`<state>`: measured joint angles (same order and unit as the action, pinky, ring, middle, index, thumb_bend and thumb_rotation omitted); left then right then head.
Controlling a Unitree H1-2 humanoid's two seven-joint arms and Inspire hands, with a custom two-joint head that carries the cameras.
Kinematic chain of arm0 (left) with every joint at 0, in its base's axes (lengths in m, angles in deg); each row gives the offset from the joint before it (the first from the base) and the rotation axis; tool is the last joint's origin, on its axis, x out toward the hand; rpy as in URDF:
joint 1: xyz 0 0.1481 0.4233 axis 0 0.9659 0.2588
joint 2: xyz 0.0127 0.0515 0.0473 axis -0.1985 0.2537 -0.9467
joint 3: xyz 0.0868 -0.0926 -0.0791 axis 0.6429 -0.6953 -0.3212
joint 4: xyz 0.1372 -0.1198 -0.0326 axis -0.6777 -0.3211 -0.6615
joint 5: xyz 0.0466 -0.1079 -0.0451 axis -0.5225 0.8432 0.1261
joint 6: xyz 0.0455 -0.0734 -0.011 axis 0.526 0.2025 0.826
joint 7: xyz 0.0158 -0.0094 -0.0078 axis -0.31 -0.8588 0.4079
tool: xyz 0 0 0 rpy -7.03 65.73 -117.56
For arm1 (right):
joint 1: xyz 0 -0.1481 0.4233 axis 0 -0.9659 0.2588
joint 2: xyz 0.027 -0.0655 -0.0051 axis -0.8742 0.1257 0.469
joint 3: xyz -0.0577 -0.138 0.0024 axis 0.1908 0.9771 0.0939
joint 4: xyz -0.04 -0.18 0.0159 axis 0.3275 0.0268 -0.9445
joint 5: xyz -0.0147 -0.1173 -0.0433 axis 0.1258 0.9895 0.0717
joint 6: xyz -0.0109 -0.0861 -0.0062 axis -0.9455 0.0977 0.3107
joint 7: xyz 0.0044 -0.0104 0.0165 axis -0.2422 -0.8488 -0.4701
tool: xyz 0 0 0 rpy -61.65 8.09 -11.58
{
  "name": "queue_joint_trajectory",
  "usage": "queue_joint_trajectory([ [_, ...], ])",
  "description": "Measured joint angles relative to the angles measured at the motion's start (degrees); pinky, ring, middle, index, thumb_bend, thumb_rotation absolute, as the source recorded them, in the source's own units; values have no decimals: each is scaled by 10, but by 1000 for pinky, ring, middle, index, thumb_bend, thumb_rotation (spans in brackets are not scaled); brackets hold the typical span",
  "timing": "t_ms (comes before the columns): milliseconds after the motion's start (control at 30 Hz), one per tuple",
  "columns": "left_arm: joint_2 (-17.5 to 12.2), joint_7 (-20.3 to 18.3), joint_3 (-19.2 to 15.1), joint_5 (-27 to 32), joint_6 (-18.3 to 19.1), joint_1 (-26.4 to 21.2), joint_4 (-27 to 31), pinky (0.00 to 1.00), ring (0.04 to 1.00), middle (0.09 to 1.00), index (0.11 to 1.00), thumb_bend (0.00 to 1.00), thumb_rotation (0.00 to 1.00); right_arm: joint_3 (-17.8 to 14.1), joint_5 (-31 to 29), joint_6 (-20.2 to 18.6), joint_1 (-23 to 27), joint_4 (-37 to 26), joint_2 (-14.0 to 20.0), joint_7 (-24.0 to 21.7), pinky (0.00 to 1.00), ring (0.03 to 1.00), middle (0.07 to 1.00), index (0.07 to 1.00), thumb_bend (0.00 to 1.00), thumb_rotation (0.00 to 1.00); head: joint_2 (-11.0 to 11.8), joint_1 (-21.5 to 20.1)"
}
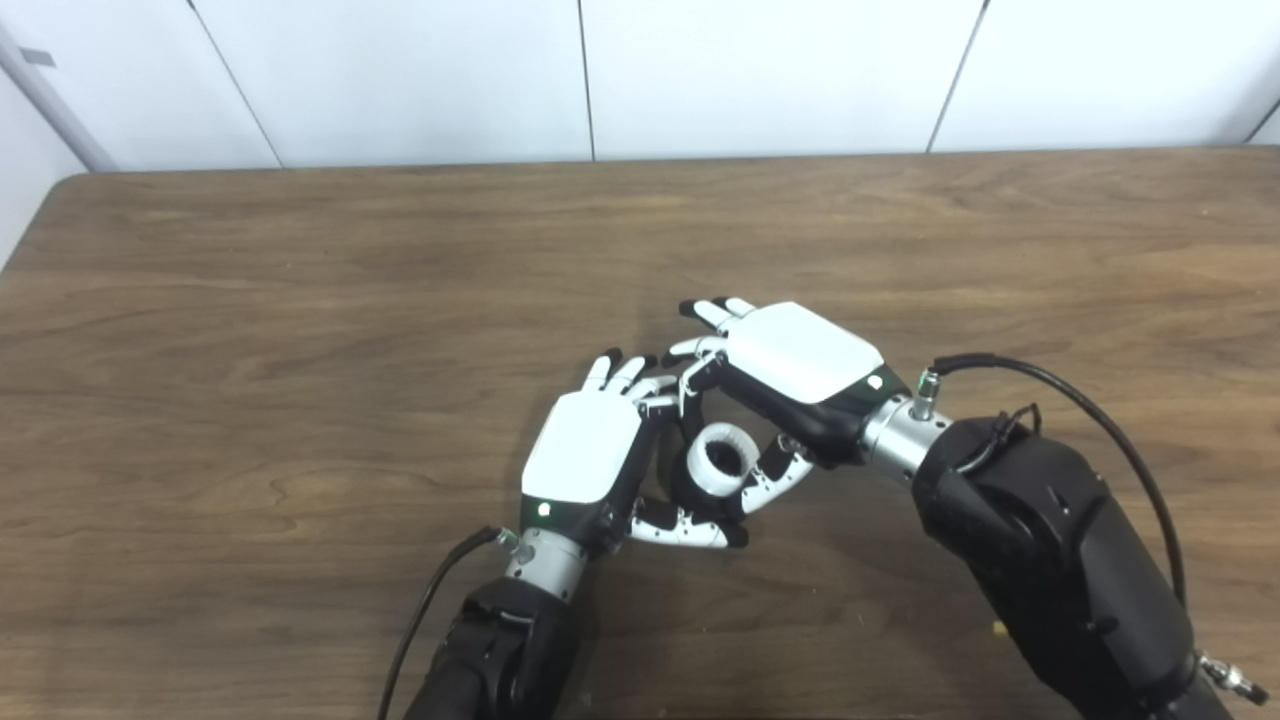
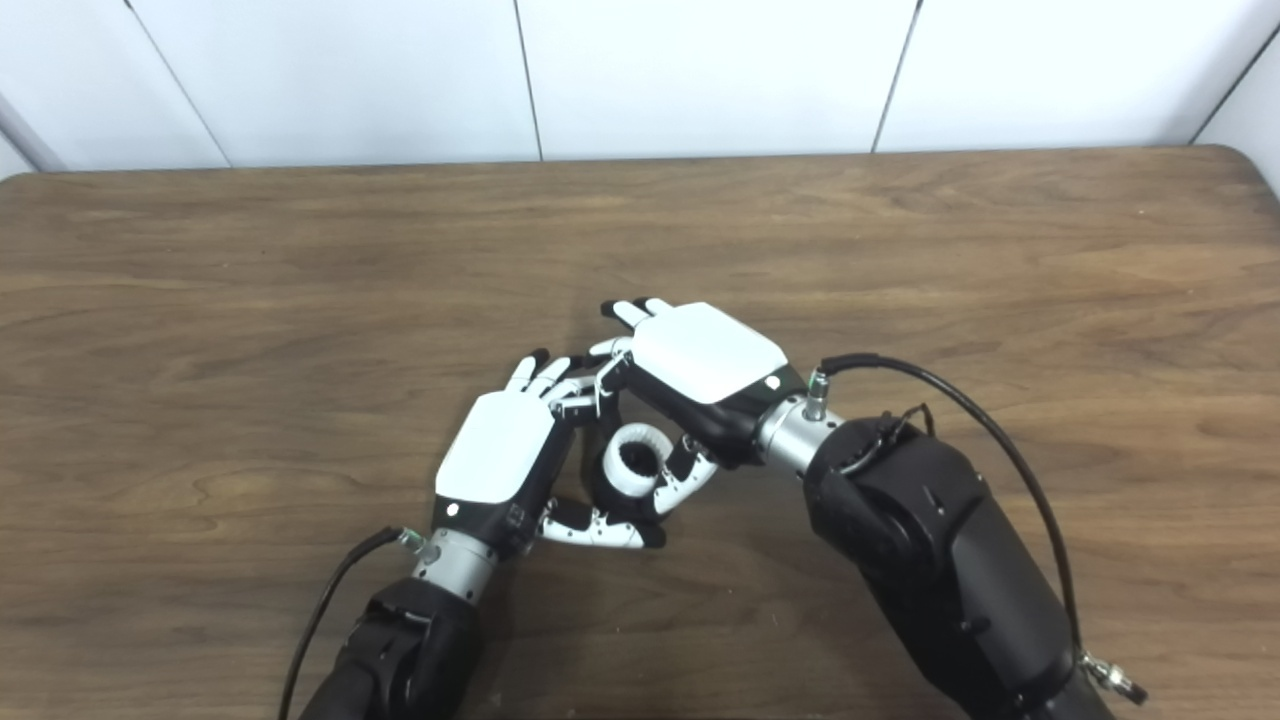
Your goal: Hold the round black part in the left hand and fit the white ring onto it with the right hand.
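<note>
My left hand (image 1: 585, 450) is cupped around the round black part (image 1: 693, 497), with its thumb (image 1: 690, 528) curled under it near the table (image 1: 300, 300). The black part is mostly hidden by fingers. The white ring (image 1: 705, 447) sits on top of the black part, its hole facing up. My right hand (image 1: 800, 355) reaches in from the right. Its thumb (image 1: 772, 478) presses on the ring's right side and a finger (image 1: 693, 385) comes down at the ring's far side. In the right eye view the ring (image 2: 645, 434) lies between both hands.
Both hands meet near the middle of the wooden table. A black cable (image 1: 1100, 420) loops over the right forearm (image 1: 1050, 540), and another runs along the left wrist (image 1: 430, 600). White wall panels (image 1: 700, 70) stand behind the table's far edge.
</note>
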<state>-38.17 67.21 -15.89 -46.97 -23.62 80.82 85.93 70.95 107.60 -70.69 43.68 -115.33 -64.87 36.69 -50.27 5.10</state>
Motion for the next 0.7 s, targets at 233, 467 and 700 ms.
queue_joint_trajectory([
  [233, 0, 0, 0, -1, 0, 0, 0, 1000, 929, 813, 485, 521, 56, 2, -3, 22, 0, 6, 2, 12, 1000, 1000, 841, 486, 520, 132, 0, 0],
  [467, 0, -2, 2, -3, 2, 0, 1, 1000, 929, 810, 485, 521, 55, 2, -1, 26, -1, 6, 3, 15, 1000, 1000, 840, 485, 520, 133, -4, 1],
  [700, 0, -5, 3, -5, 8, 0, 3, 1000, 931, 813, 485, 521, 55, 2, 0, 37, -5, 7, 3, 25, 1000, 1000, 845, 486, 521, 135, -4, 0],
])
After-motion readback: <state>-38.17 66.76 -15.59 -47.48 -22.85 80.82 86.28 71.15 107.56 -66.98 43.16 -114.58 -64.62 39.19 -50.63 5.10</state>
